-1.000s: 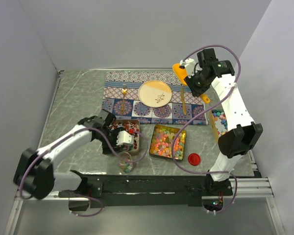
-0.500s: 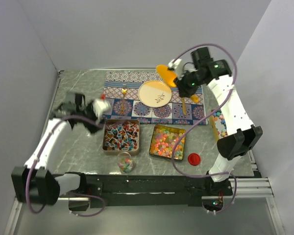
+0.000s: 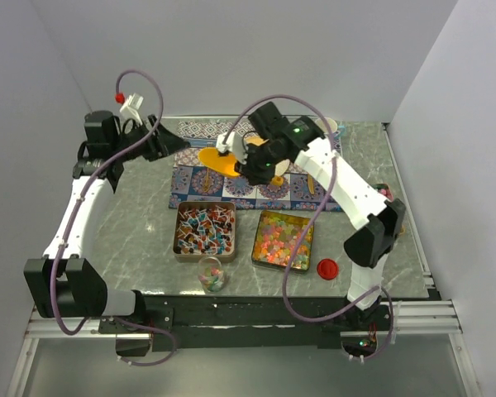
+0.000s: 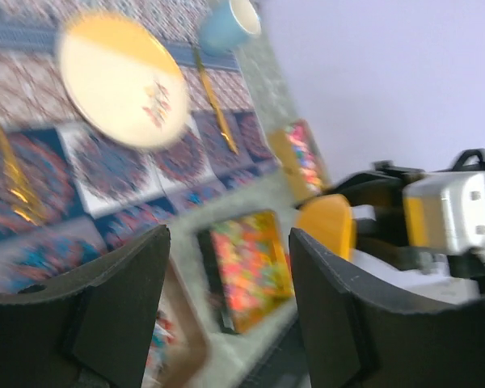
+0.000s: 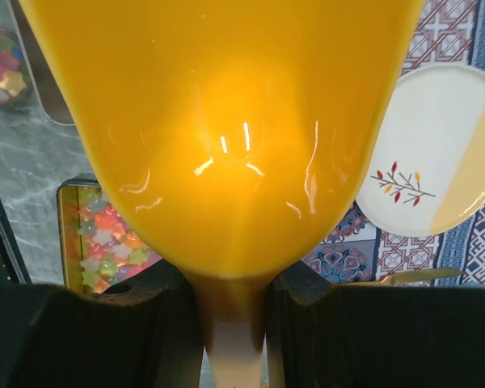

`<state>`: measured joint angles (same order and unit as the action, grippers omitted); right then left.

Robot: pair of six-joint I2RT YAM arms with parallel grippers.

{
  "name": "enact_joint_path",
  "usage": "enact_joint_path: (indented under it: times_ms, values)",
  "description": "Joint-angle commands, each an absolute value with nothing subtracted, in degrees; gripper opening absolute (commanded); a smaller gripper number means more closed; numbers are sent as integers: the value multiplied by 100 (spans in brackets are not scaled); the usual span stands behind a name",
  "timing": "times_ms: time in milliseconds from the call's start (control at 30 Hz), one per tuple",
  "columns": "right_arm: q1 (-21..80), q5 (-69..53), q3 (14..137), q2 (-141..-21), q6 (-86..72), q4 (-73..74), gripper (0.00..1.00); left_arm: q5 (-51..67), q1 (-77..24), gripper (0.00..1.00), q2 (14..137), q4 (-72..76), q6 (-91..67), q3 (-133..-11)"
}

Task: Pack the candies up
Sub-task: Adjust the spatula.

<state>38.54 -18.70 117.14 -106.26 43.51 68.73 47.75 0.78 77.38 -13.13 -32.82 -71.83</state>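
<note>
Gripping scoop, right pincer well apart from candies.

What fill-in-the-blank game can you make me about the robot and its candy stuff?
1. The orange scoop is held by the ____ gripper.
2. The little round lid lying near the tin of candies is coloured ____.
3. The left gripper has nothing between its fingers, so it is ____.

Missing words: right; red; open.
</note>
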Motion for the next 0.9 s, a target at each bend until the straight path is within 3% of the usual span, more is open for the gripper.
enact_joint_path:
  times_ms: [0,267,867]
  values:
    - [4139,-1276,11971,-10793,4157,6610,0,5712,141,67,7541,-396,-4877,-6601]
    - [4368,-835,11848,-10907,4061,6443,0,6170,141,63,7409,158,-5431,-5924]
    - [4368,-615,11768,-11135,4096,6460,0,6065,237,61,7427,106,-5379,-6328]
